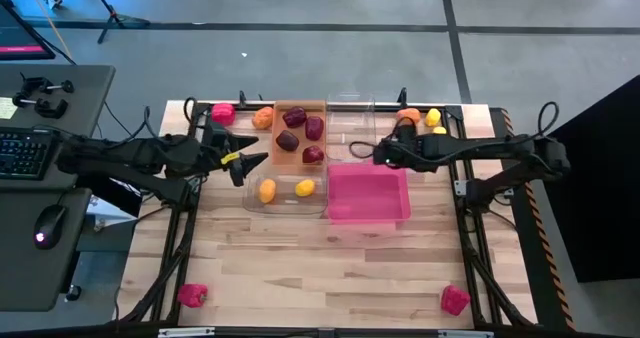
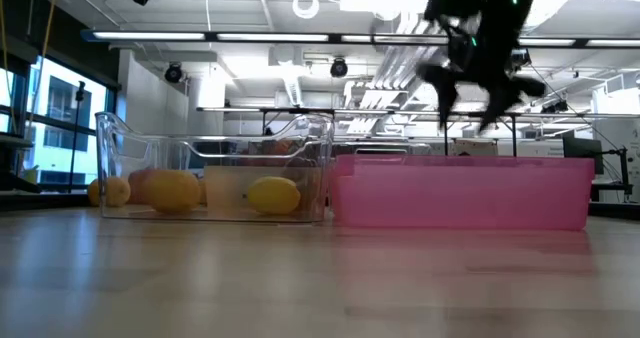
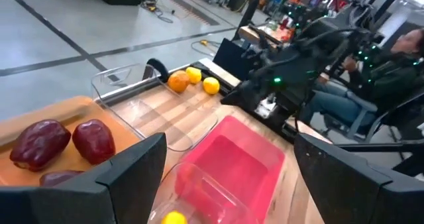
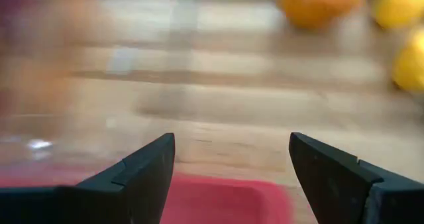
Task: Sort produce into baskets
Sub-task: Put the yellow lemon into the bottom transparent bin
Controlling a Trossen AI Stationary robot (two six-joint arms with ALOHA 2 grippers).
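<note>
While your right gripper [image 1: 380,156] hovers open-jawed just behind the pink bin [image 1: 368,195], your left gripper [image 1: 247,161] waits left of it, jaws apart.

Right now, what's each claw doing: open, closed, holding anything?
Left claw: open, empty, beside the orange basket.
Right claw: open, empty, above the far edge of the pink basket.

Two black jointed arms, yellow tape near the left arm's fingers [image 1: 250,161].
</note>
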